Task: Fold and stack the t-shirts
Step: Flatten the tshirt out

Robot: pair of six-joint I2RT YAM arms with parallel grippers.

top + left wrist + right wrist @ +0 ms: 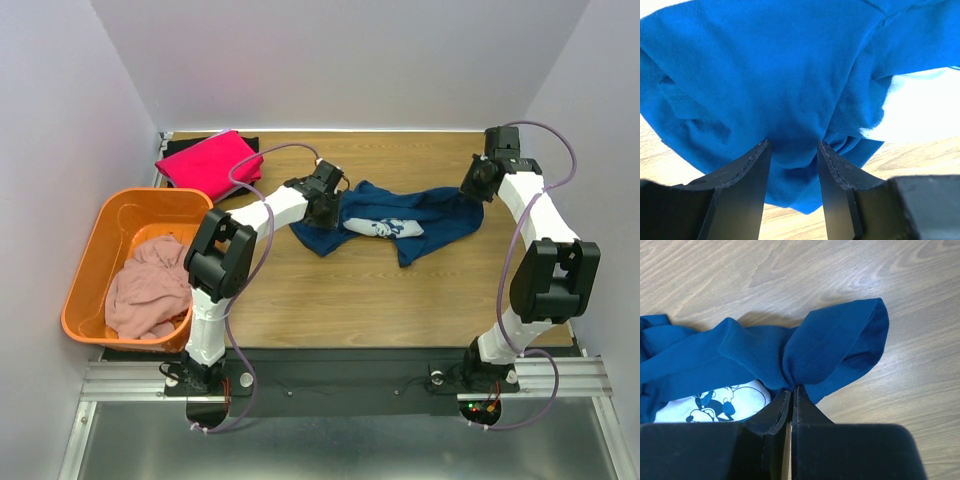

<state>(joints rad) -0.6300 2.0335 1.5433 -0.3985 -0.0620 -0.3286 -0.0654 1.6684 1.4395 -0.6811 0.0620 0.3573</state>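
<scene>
The navy blue t-shirt (430, 215) lies crumpled and stretched sideways mid-table, its white mouse print (385, 228) facing up. My left gripper (328, 212) is at its left end; in the left wrist view the gripper (792, 142) has its fingers a little apart, over the navy cloth (765, 65), holding nothing. My right gripper (478, 190) is at the shirt's right end; in the right wrist view the gripper (791, 388) is pinched shut on a fold of the shirt (830, 345). The bright pink t-shirt (208, 160) lies folded at the back left on a black one (254, 146).
An orange basket (85, 270) stands at the left table edge and holds the pale dusty-pink t-shirt (148, 285). White walls close in the back and both sides. Bare wood table (340, 300) shows in front of the navy shirt.
</scene>
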